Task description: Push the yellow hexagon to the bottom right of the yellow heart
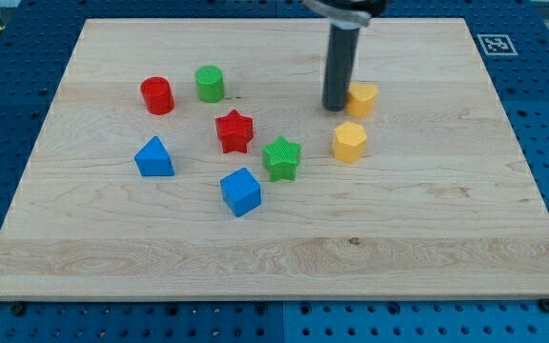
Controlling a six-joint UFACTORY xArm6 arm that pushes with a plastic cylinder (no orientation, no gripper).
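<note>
wooden board (503,191), upper right: rod with my tip (335,106) a bare end with nothing to spread or pinch, touching the left face of one yellow block (362,98). second yellow block (349,142) just below it, apart. which is hexagon or heart i cannot tell; both compact, no long axis or clear heading.

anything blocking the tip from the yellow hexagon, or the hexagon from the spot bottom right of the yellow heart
Nothing visible. My tip sits just left of the yellow heart block. The yellow hexagon block lies just below, with only wooden board between and to its right.
</note>
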